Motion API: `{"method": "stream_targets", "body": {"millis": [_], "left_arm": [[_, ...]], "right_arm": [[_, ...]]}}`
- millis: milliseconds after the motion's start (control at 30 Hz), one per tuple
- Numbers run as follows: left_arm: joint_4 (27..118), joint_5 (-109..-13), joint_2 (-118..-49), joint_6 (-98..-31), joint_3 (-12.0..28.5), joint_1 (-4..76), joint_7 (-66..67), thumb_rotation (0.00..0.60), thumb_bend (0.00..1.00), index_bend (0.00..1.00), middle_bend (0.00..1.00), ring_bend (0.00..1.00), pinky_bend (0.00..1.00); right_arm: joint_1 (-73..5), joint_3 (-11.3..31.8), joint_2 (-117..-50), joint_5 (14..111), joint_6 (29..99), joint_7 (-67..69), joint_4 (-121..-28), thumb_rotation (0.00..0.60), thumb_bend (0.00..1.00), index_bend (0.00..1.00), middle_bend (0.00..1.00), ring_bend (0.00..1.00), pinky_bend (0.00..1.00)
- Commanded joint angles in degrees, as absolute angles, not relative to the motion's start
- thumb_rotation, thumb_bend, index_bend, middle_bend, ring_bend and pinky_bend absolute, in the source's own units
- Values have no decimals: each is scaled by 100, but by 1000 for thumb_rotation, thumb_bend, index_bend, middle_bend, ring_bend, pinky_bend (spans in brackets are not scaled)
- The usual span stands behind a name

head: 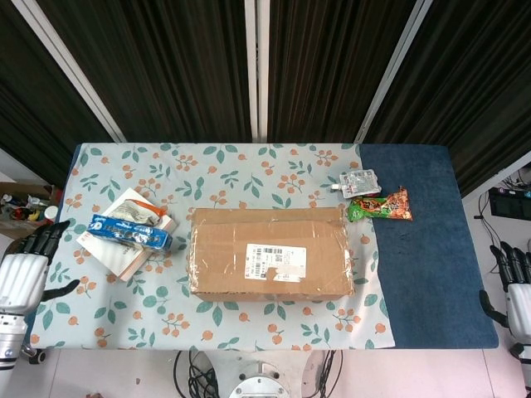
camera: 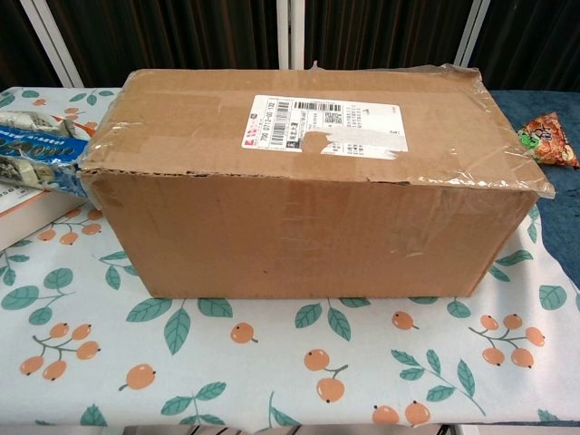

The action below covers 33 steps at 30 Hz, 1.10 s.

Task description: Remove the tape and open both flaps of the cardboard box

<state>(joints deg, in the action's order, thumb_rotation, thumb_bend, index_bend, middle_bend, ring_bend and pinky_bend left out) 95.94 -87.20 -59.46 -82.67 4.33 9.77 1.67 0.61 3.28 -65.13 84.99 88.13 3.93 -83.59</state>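
The cardboard box (head: 270,255) lies closed in the middle of the table, its flaps flat under clear tape (camera: 507,172) and a white shipping label (camera: 324,125) on top. In the chest view the box (camera: 313,213) fills the frame and neither hand shows. My left hand (head: 26,269) hangs beyond the table's left edge, fingers apart and holding nothing. My right hand (head: 514,282) sits off the right edge, also with fingers apart and empty. Both are far from the box.
A book (head: 124,235) with a blue packet (head: 130,231) on it lies left of the box. A silver pouch (head: 358,181) and a red-green snack bag (head: 382,206) lie at the back right. A blue cloth (head: 427,240) covers the table's right part.
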Motion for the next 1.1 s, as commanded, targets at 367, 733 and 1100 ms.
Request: {"method": "stream_targets", "body": {"millis": [367, 733, 1100], "left_arm": [[10749, -8474, -4999, -6235, 1260, 2649, -1555, 396, 0, 67, 234, 110, 231], [10559, -8035, -5555, -4598, 1333, 3832, -2183, 157, 0, 105, 265, 109, 209], [10423, -7852, -5958, -4348, 1296, 4253, -1855, 129, 0, 108, 283, 109, 209]], "right_arm": [[92, 367, -6549, 8481, 8881, 341, -8335, 600, 305, 0, 0, 0, 0], [134, 373, -6529, 8439, 8901, 298, -8372, 600, 363, 0, 0, 0, 0], [168, 417, -6558, 8307, 8850, 446, -8248, 600, 363, 0, 0, 0, 0]]}}
